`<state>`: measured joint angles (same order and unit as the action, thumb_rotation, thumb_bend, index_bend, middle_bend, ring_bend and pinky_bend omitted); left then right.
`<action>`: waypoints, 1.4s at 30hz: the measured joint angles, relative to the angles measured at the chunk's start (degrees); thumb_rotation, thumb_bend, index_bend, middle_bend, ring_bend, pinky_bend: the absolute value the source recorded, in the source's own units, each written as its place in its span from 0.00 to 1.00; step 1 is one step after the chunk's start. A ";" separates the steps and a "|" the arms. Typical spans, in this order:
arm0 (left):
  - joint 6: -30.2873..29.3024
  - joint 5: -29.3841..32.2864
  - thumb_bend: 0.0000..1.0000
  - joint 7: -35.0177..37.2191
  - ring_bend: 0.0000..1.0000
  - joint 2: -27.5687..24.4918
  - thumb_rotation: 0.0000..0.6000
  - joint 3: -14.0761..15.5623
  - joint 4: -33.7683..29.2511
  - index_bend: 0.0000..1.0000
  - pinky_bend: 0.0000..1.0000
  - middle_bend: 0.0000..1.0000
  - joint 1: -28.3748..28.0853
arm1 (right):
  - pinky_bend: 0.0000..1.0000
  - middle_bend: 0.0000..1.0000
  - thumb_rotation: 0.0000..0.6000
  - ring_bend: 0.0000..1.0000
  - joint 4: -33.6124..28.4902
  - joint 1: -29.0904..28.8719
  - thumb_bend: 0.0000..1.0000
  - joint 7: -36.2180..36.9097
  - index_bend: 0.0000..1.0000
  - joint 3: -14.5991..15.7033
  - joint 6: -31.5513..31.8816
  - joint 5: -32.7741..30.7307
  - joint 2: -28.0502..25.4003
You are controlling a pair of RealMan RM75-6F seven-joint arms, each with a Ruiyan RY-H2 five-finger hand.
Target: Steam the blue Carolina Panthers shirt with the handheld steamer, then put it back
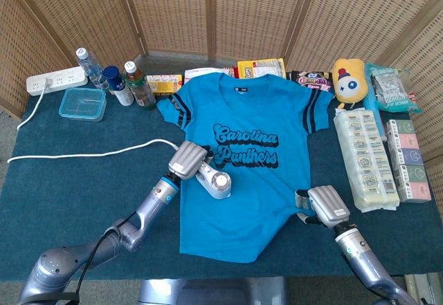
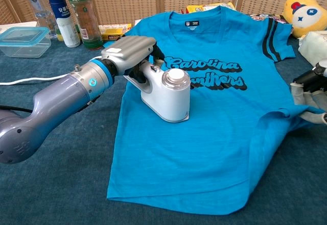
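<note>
The blue Carolina Panthers shirt (image 1: 242, 160) (image 2: 214, 133) lies flat on the dark table, collar away from me. My left hand (image 1: 188, 160) (image 2: 130, 56) grips the handle of the white handheld steamer (image 1: 216, 180) (image 2: 167, 96), which stands on the shirt's left side beside the printed lettering. A white cord (image 1: 83, 154) trails from it to the left. My right hand (image 1: 325, 207) (image 2: 309, 95) holds the shirt's right hem edge, where the cloth is bunched up.
Bottles (image 1: 128, 84), a clear lidded box (image 1: 83, 103) and a power strip (image 1: 55, 80) stand at the back left. Snack packs (image 1: 259, 68), a yellow plush toy (image 1: 349, 80) and boxed goods (image 1: 374, 156) line the back and right side.
</note>
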<state>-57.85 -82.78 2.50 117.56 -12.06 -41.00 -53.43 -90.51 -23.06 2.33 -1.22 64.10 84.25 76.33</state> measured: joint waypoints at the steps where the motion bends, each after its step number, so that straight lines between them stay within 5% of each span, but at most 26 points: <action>1: 0.10 0.18 0.49 -0.26 0.71 0.08 1.00 -0.17 0.27 0.71 0.75 0.80 -0.15 | 0.87 0.70 1.00 0.73 -0.04 0.01 0.54 0.00 0.74 -0.03 0.04 0.00 -0.04; 21: 1.76 5.43 0.49 -3.58 0.71 3.87 1.00 -4.12 7.80 0.71 0.75 0.80 -2.52 | 0.87 0.70 1.00 0.73 -0.30 0.06 0.54 0.31 0.74 -0.22 -0.11 -0.41 -0.71; 42: 2.76 5.74 0.49 -4.32 0.71 7.21 1.00 -4.24 9.11 0.71 0.75 0.80 -5.72 | 0.87 0.70 1.00 0.73 0.11 0.39 0.54 1.12 0.74 -0.22 0.30 -0.38 -0.82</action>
<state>-55.09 -77.05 -1.82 124.77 -16.30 -31.88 -59.15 -90.40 -22.67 3.45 -1.44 64.40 83.88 75.51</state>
